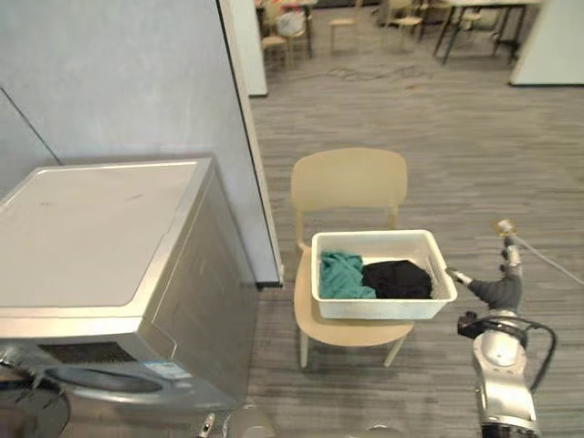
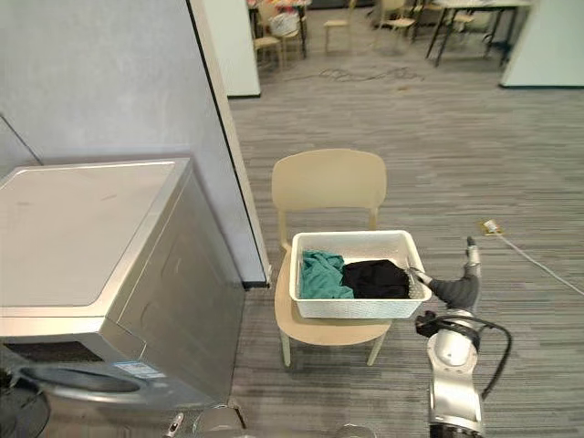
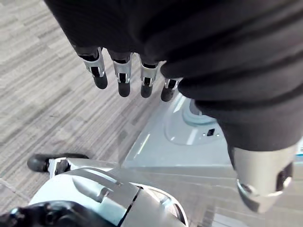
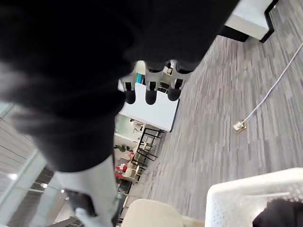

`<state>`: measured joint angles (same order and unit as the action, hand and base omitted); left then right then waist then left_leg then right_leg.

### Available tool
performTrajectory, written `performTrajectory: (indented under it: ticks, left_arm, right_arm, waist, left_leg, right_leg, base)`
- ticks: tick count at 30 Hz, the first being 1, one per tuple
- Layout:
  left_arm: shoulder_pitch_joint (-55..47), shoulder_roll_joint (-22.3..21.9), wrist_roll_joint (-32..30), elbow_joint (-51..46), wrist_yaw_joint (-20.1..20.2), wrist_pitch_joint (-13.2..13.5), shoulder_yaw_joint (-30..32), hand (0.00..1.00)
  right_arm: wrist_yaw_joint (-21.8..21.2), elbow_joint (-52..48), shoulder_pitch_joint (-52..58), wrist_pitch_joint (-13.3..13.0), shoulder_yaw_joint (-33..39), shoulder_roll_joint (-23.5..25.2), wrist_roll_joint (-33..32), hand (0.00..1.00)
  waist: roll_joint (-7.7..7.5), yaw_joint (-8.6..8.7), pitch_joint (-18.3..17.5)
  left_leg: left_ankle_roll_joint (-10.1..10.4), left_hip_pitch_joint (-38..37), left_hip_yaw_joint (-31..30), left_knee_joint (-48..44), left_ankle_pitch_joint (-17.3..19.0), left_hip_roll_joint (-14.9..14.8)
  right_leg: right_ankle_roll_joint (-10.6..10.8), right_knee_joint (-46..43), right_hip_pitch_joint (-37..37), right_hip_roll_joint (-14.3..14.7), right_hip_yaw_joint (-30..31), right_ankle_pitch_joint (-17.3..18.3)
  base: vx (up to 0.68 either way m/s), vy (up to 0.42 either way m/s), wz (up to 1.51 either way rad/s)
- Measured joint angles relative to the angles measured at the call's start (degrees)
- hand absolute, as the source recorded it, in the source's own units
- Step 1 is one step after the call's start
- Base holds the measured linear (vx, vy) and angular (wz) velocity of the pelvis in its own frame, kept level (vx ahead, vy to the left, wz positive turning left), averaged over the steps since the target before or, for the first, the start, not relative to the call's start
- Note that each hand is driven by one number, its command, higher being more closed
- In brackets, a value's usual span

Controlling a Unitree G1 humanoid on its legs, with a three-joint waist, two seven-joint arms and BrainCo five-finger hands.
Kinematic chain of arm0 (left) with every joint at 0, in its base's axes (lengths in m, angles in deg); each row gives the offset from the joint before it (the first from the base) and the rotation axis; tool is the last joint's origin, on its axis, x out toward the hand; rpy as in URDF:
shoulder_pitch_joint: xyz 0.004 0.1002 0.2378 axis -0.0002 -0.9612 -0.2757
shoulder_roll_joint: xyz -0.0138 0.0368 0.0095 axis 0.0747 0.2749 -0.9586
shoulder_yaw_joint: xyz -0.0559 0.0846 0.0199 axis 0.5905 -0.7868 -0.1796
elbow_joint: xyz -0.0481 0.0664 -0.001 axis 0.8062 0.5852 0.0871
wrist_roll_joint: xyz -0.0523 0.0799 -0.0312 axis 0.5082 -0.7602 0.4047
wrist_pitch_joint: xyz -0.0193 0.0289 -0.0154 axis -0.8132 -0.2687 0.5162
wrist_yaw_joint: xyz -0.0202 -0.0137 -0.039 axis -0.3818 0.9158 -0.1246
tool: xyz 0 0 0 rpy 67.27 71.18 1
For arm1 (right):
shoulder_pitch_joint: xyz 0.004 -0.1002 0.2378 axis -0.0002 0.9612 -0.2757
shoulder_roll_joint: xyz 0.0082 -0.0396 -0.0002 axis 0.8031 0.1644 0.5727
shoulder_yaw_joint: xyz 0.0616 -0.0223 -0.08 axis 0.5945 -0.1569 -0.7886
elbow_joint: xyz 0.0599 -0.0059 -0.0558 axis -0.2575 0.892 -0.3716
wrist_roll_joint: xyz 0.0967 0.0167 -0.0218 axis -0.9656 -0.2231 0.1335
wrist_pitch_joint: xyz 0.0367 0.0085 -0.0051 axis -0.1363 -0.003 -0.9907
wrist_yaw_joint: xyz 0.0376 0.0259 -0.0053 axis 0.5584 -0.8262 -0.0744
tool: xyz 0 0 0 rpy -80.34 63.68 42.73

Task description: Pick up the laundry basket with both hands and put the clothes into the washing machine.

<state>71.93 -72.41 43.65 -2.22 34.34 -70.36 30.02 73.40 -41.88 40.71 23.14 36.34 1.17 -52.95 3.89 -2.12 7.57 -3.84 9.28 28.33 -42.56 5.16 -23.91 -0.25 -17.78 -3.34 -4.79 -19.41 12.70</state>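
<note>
The white laundry basket (image 1: 381, 308) sits on the seat of a pale wooden chair (image 1: 349, 178). It holds a teal garment (image 1: 342, 274) toward the chair's left side and a black garment (image 1: 397, 278) toward its right. The silver washing machine (image 1: 91, 233) stands to the left of the chair, a little apart from it, against a grey wall. The right hand (image 1: 497, 292) hovers just off the chair's right side, level with the basket. One finger points at the basket's near right corner, and whether it touches the rim cannot be told. In the right wrist view its fingers (image 4: 150, 92) are loosely extended and grip nothing, with the basket corner below them. The left hand (image 3: 227, 71) hangs over the striped grey floor, its fingers (image 3: 124, 75) straight, side by side and empty.
</note>
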Motion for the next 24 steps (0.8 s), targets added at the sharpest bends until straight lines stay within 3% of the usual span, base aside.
performTrajectory:
  ticks: [4, 6, 8, 9, 12, 18, 20, 24]
  left_arm:
    - [-0.24, 1.0, -2.4, -0.27, 2.02, -0.11, -3.39, 0.0]
    - [0.56, 1.54, -2.44, -2.13, 2.51, 0.01, -5.89, 0.0]
    - [1.73, 1.99, -2.28, -3.8, 3.44, 0.18, -7.67, 0.0]
    - [4.78, 2.57, -0.92, -5.99, 4.4, 1.13, -9.33, 0.0]
    - [6.08, 2.93, 1.62, -6.26, 4.4, 1.55, -10.64, 0.0]
    - [9.54, 4.11, 3.46, -6.94, 4.37, 2.88, -9.82, 0.0]
    - [12.55, 4.03, 4.7, -7.03, 4.35, 3.05, -8.35, 0.0]
    - [15.86, 2.83, 5.96, -8.27, 4.38, 3.44, -8.14, 0.0]
  right_arm:
    - [-1.47, 11.34, -7.32, 0.96, 0.11, -8.07, 2.39, 0.0]
    - [-1.78, 17.41, -12.3, 1.0, -0.23, -12.0, 2.53, 0.0]
    - [-2.61, 23.62, -18.93, 0.98, -2.59, -17.5, 2.84, 0.0]
    - [-3.39, 35.06, -35.07, 0.8, -9.04, -25.27, 1.66, 0.0]
    - [-4.48, 36.85, -38.51, 0.55, -11.89, -26.17, 0.54, 0.0]
    - [-7.58, 37.5, -46.09, -0.37, -19.21, -26.46, 0.59, 0.0]
    - [-8.78, 37.87, -46.25, -0.34, -22.78, -26.43, -0.35, 0.0]
    - [-10.0, 38.76, -49.55, -0.27, -27.34, -25.36, -2.41, 0.0]
  waist:
    - [0.74, 0.04, 0.38]
    - [1.36, 0.27, 1.8]
    - [1.79, 0.18, 4.86]
    - [3.2, -0.98, 10.5]
    - [3.17, -3.67, 12.94]
    - [0.89, -3.74, 15.79]
    - [0.12, -4.57, 17.14]
    - [-0.46, -4.93, 17.48]
  left_leg:
    - [4.59, -2.72, -3.28, 10.23, 2.93, 5.03]
    - [4.78, -1.64, -5.78, 12.03, 3.27, 6.18]
    - [4.77, 0.61, -7.79, 11.87, 3.27, 6.94]
    - [4.77, 6.78, -9.51, 13.74, 3.23, 7.82]
    - [4.49, 8.55, -9.32, 14.58, 3.03, 8.42]
    - [3.41, 13.93, -7.47, 17.21, 0.31, 9.05]
    - [3.34, 14.28, -7.46, 17.73, -0.68, 8.94]
    - [3.26, 16.5, -7.77, 18.03, -1.4, 8.87]
  right_leg:
    - [0.68, 1.87, -1.63, -0.72, -2.86, -0.92]
    - [0.95, 3.07, -1.59, -0.69, -4.37, -2.17]
    - [1.56, 3.4, -0.6, -0.93, -5.27, -2.83]
    - [1.5, 1.42, 6.86, -1.4, -6.67, -4.26]
    - [1.55, -1.2, 9.94, -2.55, -6.92, -4.16]
    - [1.36, -4.16, 18.2, -4.25, -6.43, -4.33]
    - [1.02, -4.71, 18.84, -4.32, -6.83, -4.57]
    - [0.58, -4.95, 20.85, -4.37, -7.55, -4.87]
  base:
    - [0.1, -0.01, 0.41]
    - [0.03, 0.073, 0.56]
    - [-0.11, 0.168, 0.53]
    - [-0.24, 0.228, 0.45]
    - [-0.19, 0.128, 0.18]
    - [-0.12, 0.007, -0.06]
    - [-0.06, -0.039, 0.04]
    - [-0.02, -0.018, 0.06]
